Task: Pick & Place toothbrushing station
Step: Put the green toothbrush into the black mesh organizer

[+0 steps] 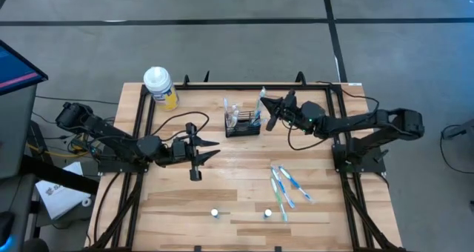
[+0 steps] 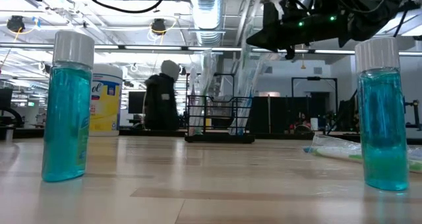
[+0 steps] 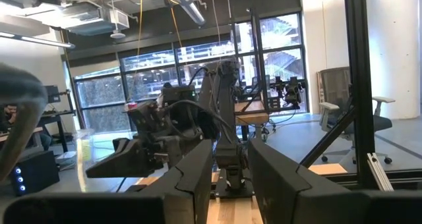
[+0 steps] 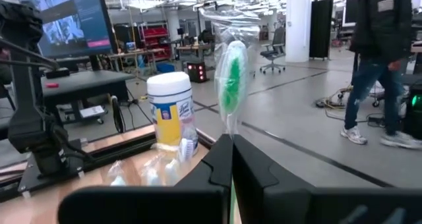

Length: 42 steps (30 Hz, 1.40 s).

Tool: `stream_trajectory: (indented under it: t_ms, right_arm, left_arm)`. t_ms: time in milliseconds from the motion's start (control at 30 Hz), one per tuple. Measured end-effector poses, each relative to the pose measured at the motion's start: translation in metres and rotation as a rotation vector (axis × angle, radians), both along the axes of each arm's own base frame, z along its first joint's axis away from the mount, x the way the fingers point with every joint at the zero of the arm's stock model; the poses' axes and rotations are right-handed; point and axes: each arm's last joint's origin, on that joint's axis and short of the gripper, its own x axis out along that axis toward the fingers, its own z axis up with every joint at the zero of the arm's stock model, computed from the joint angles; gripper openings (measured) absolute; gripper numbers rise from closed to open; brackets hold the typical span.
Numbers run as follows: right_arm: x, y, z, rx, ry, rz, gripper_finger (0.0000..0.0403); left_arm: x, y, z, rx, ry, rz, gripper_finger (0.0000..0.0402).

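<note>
High view: right gripper (image 1: 268,104) clamping wrapped toothbrush (image 1: 261,98) above toothbrushing station (image 1: 243,124); left gripper (image 1: 211,149) fingers parted, empty.

A light wooden plank tabletop (image 1: 222,185) carries everything. Toward twelve o'clock stands the small black wire-mesh holder box (image 1: 242,124); at eleven, a white-capped yellow canister (image 1: 160,87). Wrapped toothbrushes (image 1: 285,187) lie at four o'clock, and two small white-capped blue bottles (image 1: 215,214) stand near six.
</note>
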Motion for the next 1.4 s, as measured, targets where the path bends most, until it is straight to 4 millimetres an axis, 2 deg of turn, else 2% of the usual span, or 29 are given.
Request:
stream_trajectory:
  t_ms: [967, 1400]
  right_arm:
    - [0.018, -0.008, -0.034, 0.005, 0.068, 0.035, 0.0]
    - [0.017, -0.013, -0.039, 0.051, 0.093, 0.067, 0.0]
  left_arm:
    - [0.0, 0.0, 0.0, 0.001, 0.004, 0.0, 0.0092]
    - [0.0, 0.0, -0.001, 0.003, 0.008, 0.0, 0.0092]
